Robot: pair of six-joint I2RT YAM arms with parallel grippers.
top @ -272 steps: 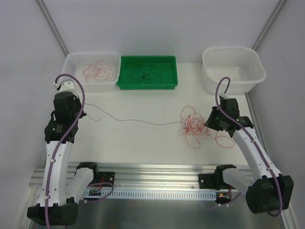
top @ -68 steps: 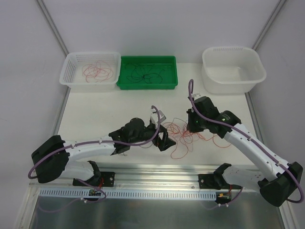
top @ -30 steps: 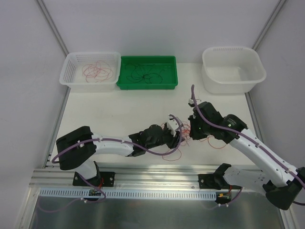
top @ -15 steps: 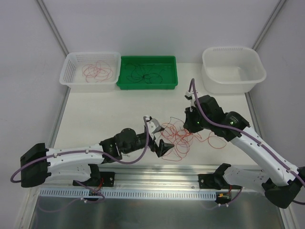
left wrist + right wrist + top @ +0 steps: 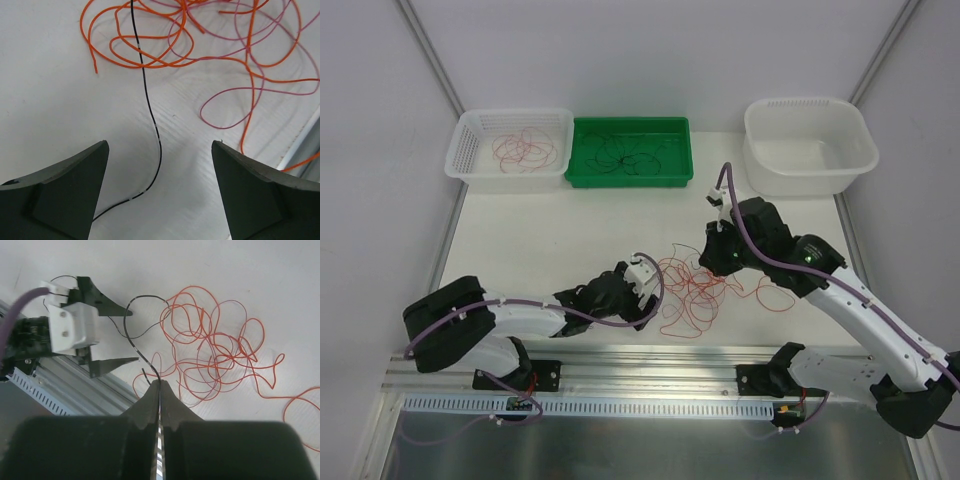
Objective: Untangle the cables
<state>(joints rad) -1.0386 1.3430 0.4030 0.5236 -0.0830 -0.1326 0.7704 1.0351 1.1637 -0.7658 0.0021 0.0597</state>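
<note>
Left claw open over the black cable, right claw pinched shut on it
We see the cables, orange and pink loops, lying loose on the table between the two claws, near the front edge; the black cable runs out of that tangle, passes between the left claw's spread fingers without touching them, and we see more strands in the white basket and green tray at the back

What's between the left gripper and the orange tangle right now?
In the left wrist view, only a thin black wire on the bare white table: it starts inside the open left gripper and runs up into the orange and pink tangle.
</note>
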